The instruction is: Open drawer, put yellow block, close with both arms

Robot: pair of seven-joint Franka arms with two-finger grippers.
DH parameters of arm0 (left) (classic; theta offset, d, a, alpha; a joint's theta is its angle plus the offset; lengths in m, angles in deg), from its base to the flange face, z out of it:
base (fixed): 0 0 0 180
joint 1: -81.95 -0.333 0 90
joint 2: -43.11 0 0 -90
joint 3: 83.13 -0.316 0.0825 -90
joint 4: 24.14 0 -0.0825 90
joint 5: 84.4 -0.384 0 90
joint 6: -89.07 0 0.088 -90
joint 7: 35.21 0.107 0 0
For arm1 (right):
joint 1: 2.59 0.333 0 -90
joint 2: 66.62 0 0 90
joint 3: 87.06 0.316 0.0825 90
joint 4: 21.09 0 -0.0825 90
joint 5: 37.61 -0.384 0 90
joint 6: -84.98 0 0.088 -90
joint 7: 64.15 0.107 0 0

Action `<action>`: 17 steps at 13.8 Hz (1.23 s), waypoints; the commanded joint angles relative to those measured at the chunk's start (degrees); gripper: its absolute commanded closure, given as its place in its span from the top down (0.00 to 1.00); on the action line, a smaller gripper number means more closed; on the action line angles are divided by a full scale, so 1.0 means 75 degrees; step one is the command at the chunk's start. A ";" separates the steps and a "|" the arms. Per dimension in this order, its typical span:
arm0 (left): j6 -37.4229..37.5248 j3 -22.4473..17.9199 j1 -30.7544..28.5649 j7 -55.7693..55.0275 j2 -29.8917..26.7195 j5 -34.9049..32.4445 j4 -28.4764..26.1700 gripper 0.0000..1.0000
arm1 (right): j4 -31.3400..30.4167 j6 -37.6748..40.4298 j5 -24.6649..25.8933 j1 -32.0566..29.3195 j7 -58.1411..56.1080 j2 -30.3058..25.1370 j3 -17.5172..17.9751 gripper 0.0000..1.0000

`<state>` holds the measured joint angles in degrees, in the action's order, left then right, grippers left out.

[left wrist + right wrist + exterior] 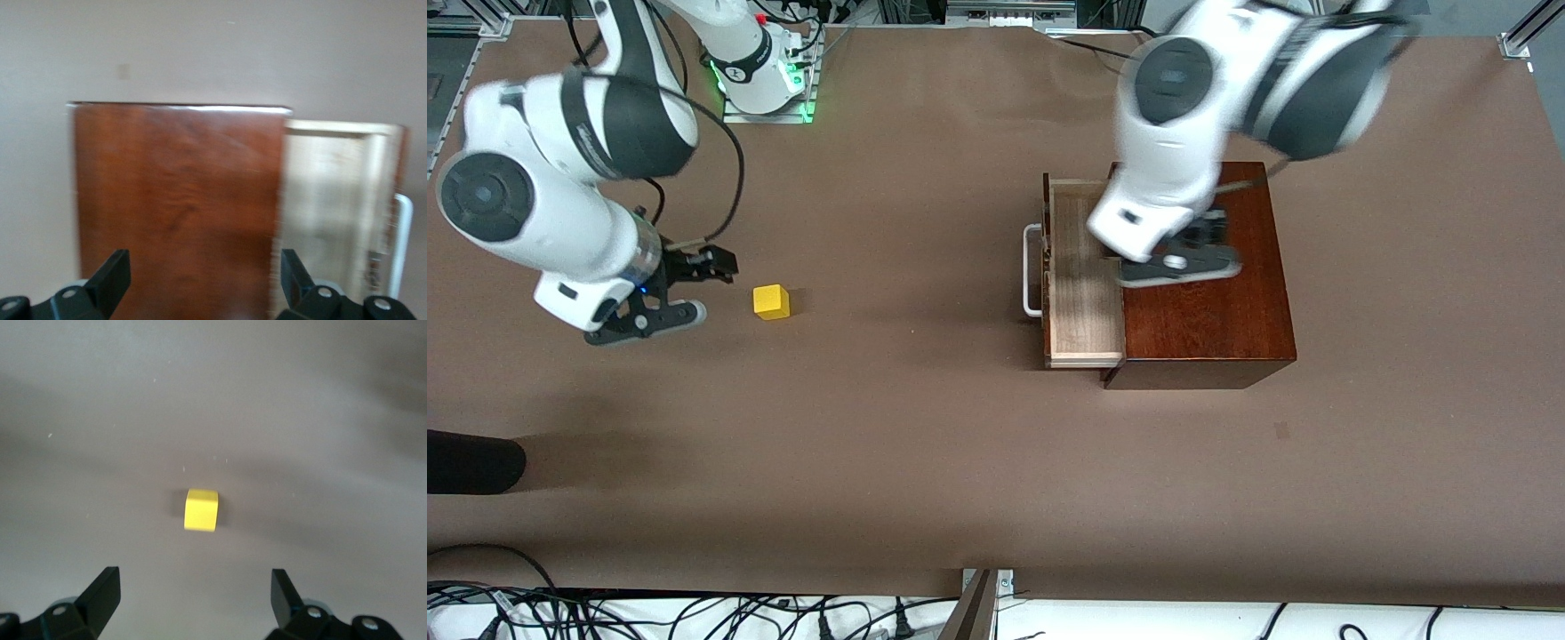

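While the drawer (1083,293) stands pulled out of the dark mahogany box (1209,302), its pale wood floor shows bare and its white bar handle (1032,271) points toward the right arm's end of the table (925,427). The box sits toward the left arm's end of the table. The left end effector (1199,238) hangs over the box's glossy top, close to the edge where the drawer comes out; in the left wrist view its two black fingers (112,280) stand wide apart with nothing between them, and the box lid and the open drawer lie below them. The yellow block (771,301) rests on the bare table toward the right arm's end, well apart from the box. The right end effector (704,267) is just beside the block, on the side away from the box, high over the table and not touching it. In the right wrist view its fingers (103,593) are spread open and empty, and the block (201,509) lies ahead of the gap between them. A dark rounded object (471,464) lies at the table's edge, nearer to the front camera than the right arm.
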<state>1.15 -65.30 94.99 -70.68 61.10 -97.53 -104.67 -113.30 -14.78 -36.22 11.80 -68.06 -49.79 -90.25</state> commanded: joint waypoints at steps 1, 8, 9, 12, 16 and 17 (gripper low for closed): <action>0.0600 0.0107 -0.1138 0.1570 -0.0184 0.0297 0.0376 1.00 | -0.1117 -0.1316 -0.0057 -0.0044 0.0005 -0.0146 -0.0091 1.00; -0.0753 -0.1927 -0.1413 0.4222 -0.1047 0.1783 -0.0472 1.00 | -0.3780 -0.4401 -0.0642 -0.0044 0.0017 -0.0216 -0.0174 1.00; -0.1268 -0.2175 -0.1330 0.4468 -0.1410 0.1809 -0.1034 1.00 | -0.4027 -0.4661 -0.0643 -0.0055 0.0005 -0.0216 -0.0174 1.00; -0.1953 -0.2529 -0.1142 0.4472 -0.2348 0.1774 -0.2196 1.00 | -0.4707 -0.5469 -0.0643 -0.0056 0.0005 -0.0251 -0.0162 1.00; -0.1824 -0.2483 -0.1165 0.4447 -0.2469 0.1704 -0.2470 1.00 | -0.4955 -0.5963 -0.0655 -0.0044 0.0017 -0.0134 -0.0115 1.00; -0.1801 -0.2448 -0.1165 0.4436 -0.2492 0.1599 -0.2481 1.00 | -0.4955 -0.6011 -0.0655 -0.0044 0.0017 -0.0041 -0.0115 1.00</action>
<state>-11.14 -83.35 85.70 -38.08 43.54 -85.24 -121.41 -148.93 -58.26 -39.94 11.64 -67.96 -49.28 -91.52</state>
